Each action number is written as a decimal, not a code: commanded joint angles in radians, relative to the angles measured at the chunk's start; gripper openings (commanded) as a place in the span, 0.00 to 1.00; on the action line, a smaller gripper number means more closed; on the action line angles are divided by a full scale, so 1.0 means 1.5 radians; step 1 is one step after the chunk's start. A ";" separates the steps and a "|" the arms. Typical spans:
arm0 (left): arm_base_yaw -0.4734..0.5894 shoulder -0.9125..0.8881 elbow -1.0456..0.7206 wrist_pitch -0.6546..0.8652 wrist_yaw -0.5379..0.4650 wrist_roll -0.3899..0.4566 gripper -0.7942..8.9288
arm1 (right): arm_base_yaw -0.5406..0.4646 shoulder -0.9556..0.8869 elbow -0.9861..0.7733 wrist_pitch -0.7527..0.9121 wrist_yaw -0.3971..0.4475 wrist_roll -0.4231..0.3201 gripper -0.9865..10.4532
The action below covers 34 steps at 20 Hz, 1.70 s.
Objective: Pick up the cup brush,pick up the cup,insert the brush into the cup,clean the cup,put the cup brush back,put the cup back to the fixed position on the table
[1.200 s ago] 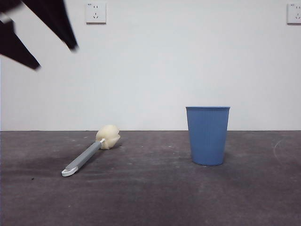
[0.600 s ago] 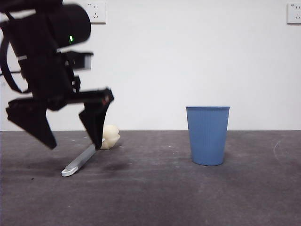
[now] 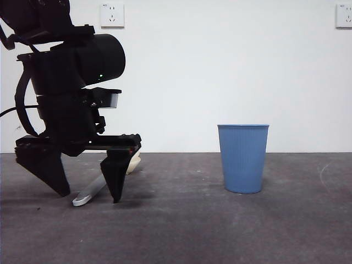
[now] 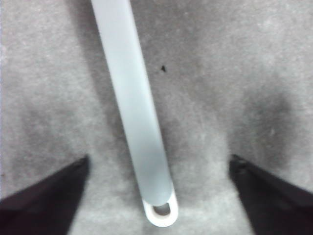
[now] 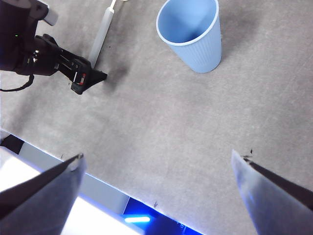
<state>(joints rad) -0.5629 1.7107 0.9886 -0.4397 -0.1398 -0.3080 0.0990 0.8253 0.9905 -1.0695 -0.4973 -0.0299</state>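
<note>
Cup brush (image 3: 91, 190): flat on the table (image 3: 220, 231) at the left, sponge head toward the far side, white looped end nearest; not yet lifted.
Cup (image 3: 242, 158): upright and empty at the right, well apart from the brush, untouched.
Progress: I'd say barely begun; the first pick-up is under way, and every later step is left.
Left gripper (image 3: 91, 193): low over the table, jaws wide, one on each side of the grey handle near its looped end, neither touching it.
Right gripper (image 5: 156, 161): high above the near table, jaws wide, holding nothing, waiting.
</note>
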 commanded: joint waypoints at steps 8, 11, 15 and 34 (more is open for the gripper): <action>-0.003 0.009 -0.003 -0.018 0.010 -0.007 0.10 | 0.001 -0.001 0.001 0.004 0.001 0.005 0.53; -0.003 0.008 -0.003 -0.024 0.009 -0.007 0.10 | 0.001 -0.001 0.001 0.003 0.001 0.005 0.53; -0.003 -0.001 -0.003 -0.034 0.009 -0.003 0.07 | 0.001 -0.001 0.001 -0.001 0.000 0.005 0.53; 0.010 -0.452 -0.002 -0.169 0.009 0.068 0.07 | 0.042 0.048 -0.176 0.319 -0.049 0.052 0.53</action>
<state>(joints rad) -0.5503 1.0424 0.9928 -0.6926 -0.1238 -0.2192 0.1593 0.8959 0.7448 -0.6102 -0.5716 0.0250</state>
